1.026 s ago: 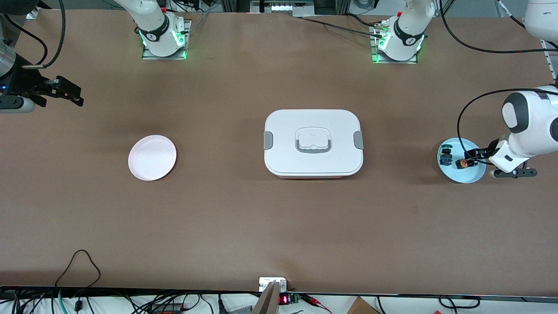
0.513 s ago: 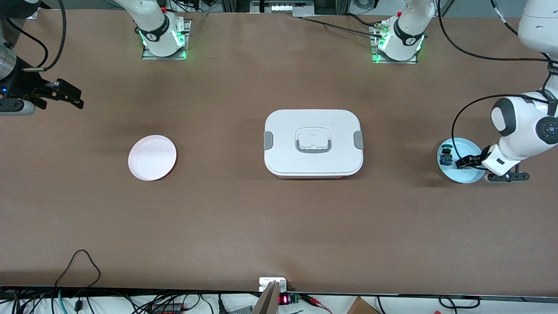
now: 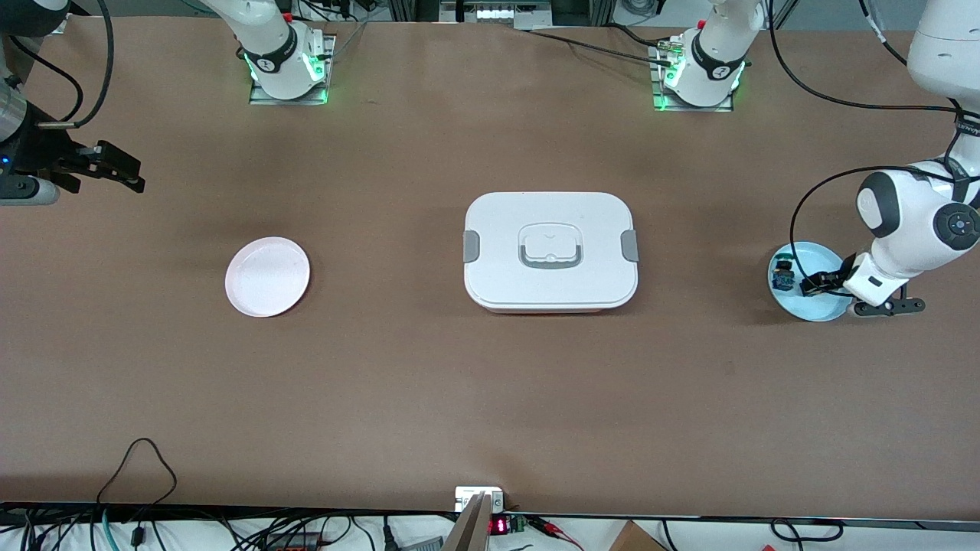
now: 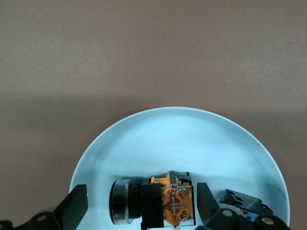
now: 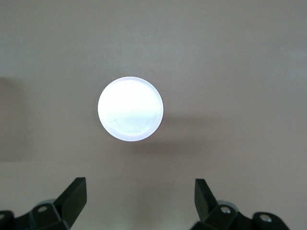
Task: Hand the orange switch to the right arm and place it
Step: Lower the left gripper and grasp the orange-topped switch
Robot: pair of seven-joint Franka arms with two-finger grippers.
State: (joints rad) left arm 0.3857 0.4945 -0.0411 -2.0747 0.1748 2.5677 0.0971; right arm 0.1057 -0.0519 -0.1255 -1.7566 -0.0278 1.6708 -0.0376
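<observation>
The orange switch (image 4: 165,205) lies on its side on a light blue plate (image 3: 823,308) at the left arm's end of the table. My left gripper (image 3: 813,285) is down on the plate, open, with one finger on each side of the switch (image 3: 808,288); its fingertips (image 4: 76,203) are not pressed on it. In the left wrist view the gripper (image 4: 141,201) straddles the switch. My right gripper (image 3: 126,171) is open and empty in the air at the right arm's end; it (image 5: 139,191) looks down on a pale pink plate (image 5: 130,109).
A second switch with a green-blue top (image 3: 782,275) lies on the blue plate beside the orange one. A white lidded box (image 3: 550,250) sits mid-table. The pale pink plate (image 3: 267,276) lies toward the right arm's end.
My left arm has swung its wrist round and brought the gripper down around the orange switch. The right gripper has barely drifted.
</observation>
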